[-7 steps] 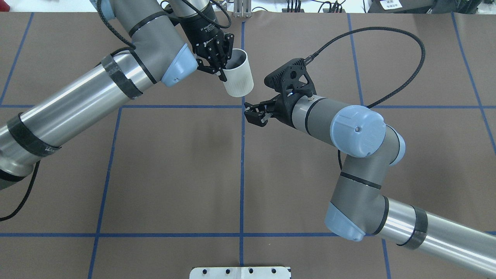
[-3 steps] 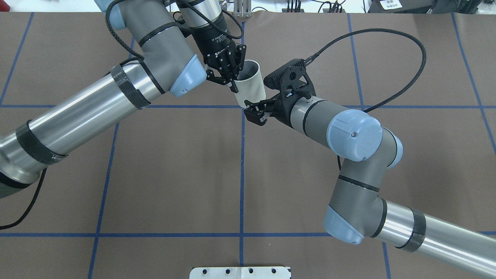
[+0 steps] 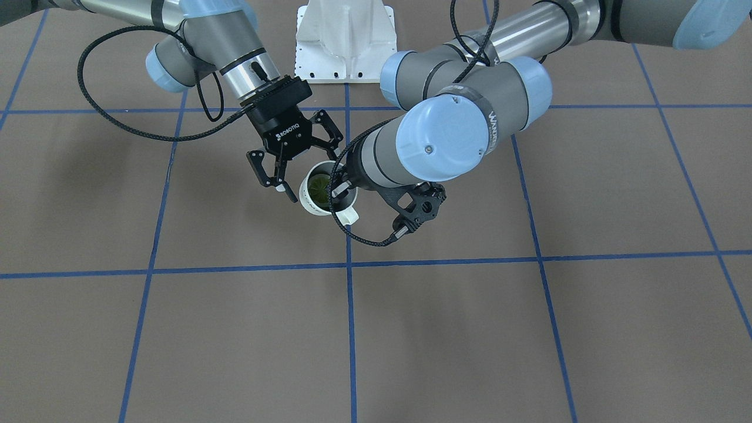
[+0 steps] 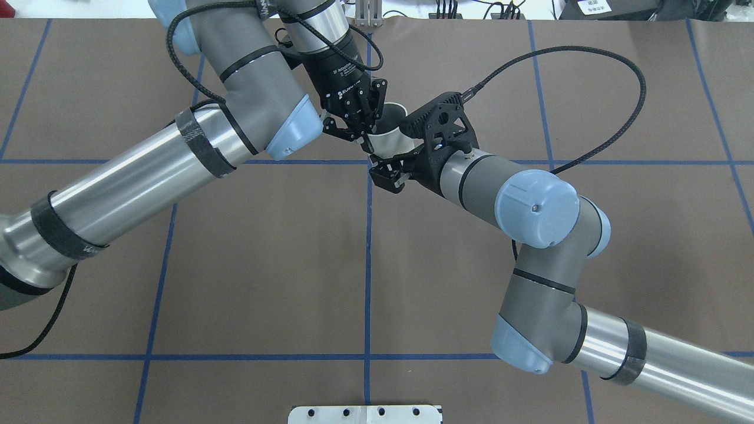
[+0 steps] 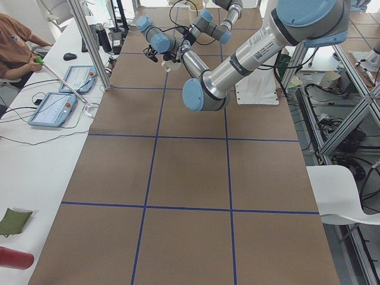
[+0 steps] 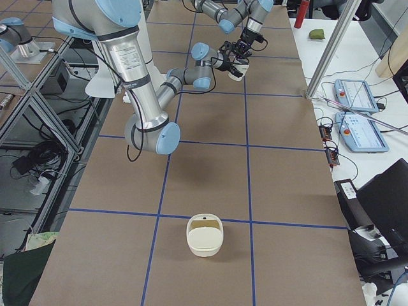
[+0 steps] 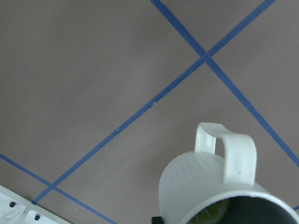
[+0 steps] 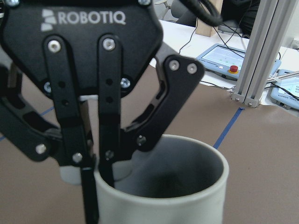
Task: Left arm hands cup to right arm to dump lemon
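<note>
Surface [image 4: 265, 265] below; my left gripper [image 4: 364, 134] pinches the stiff, slick cup [image 7: 196, 186] by the rim; open right gripper [image 4: 389, 166] should clamp the cup's wall.

Matt white cup [image 7: 196, 186], matt black left gripper [image 4: 360, 134], glossy metal left arm tube [image 4: 129, 176], above a smooth matt brown table [image 4: 265, 265].

A cream container [image 6: 204, 235] sits on the brown, blue-taped table [image 6: 210, 185].
</note>
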{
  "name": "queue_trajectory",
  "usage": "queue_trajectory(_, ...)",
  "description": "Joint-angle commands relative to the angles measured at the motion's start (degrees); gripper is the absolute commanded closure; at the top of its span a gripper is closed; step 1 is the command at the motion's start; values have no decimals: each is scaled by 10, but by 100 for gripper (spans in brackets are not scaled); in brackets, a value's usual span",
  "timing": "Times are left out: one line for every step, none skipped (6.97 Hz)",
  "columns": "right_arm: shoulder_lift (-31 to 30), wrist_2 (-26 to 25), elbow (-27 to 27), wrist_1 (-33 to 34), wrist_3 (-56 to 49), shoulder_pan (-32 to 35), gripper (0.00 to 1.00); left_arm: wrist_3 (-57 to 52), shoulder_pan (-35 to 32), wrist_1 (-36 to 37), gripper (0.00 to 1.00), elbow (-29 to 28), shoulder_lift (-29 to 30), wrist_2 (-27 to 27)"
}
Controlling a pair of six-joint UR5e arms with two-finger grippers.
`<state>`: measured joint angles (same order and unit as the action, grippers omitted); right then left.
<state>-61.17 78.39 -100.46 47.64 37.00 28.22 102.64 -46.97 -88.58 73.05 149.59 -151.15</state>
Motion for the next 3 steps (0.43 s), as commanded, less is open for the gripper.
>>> queue_trajectory(-1,-1,0,-1,1,0,2,9,4,0,100,16,0,-2)
queue_trajectory(-1,-1,0,0,0,0,2,9,4,-1,100,16,-1,-4)
queue_trajectory(-1,-1,0,-1,0,0,2,9,4,-1,100,17,0,-5)
